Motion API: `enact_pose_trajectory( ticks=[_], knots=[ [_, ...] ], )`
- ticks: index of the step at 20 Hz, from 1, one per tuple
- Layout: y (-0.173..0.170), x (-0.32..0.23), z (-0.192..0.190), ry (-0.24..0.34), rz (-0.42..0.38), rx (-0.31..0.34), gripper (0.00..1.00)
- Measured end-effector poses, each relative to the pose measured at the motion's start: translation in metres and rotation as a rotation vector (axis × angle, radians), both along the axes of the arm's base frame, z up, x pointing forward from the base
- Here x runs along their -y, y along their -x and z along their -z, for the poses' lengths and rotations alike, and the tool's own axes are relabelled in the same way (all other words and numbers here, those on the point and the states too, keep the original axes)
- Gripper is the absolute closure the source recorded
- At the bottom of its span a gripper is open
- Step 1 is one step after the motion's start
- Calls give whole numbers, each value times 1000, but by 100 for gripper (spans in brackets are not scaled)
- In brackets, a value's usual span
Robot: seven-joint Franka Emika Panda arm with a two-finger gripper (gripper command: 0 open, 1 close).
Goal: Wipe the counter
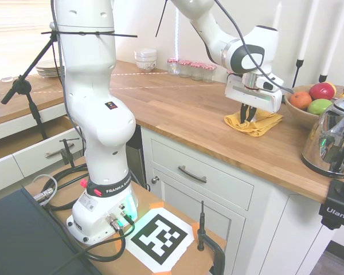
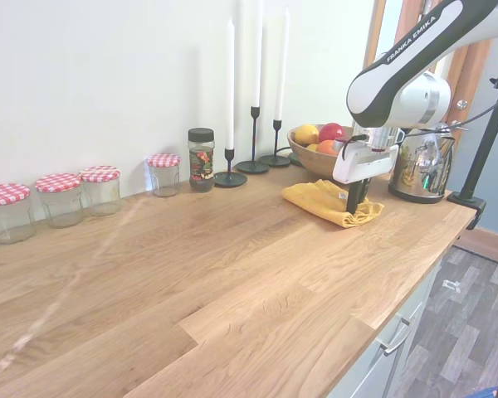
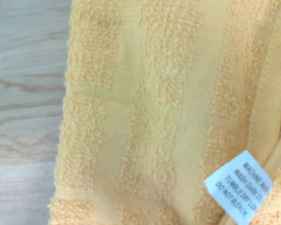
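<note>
First exterior view: at right of centre the white arm's two-finger gripper (image 1: pixel 247 116) is seen with fingers drawn narrow, pressed into a crumpled yellow terry cloth (image 1: pixel 255 124) (whether pinched cannot be told). Most of the honey-brown butcher-block counter (image 1: pixel 183 109) is judged unwiped. A wooden fruit bowl (image 1: pixel 299 113) and a steel kettle (image 1: pixel 331 140) crowd the right.

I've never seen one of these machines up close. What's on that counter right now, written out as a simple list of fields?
surface: wooden counter
cloth: yellow cloth, crumpled, lying on the counter near the fruit bowl
cloth label: white care tag
arm's tool: gripper pointing down, jaws touching the cloth
fruit: bowl of fruit behind the cloth
kettle: shiny kettle at the counter's end
by the wall: three candlesticks, four jars with checked lids, one dark-lidded spice jar
</note>
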State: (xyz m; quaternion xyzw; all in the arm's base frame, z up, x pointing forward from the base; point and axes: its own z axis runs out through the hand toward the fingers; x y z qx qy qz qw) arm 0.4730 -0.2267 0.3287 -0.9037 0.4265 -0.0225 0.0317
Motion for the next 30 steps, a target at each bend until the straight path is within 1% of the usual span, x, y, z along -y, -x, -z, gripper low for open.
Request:
enact_pose_trajectory(
  ticks=[3,6,10,16,25,30],
  knots=[
    [-3,-5,-1,13,-22,-5,100],
    [-13,-29,-2,30,-50,-14,100],
    [-32,-83,-3,44,-85,-22,100],
    [-48,-159,-4,64,-122,-33,100],
    [-55,-282,-4,72,-171,-30,100],
    [-59,-334,-3,89,-198,-29,100]
  ],
)
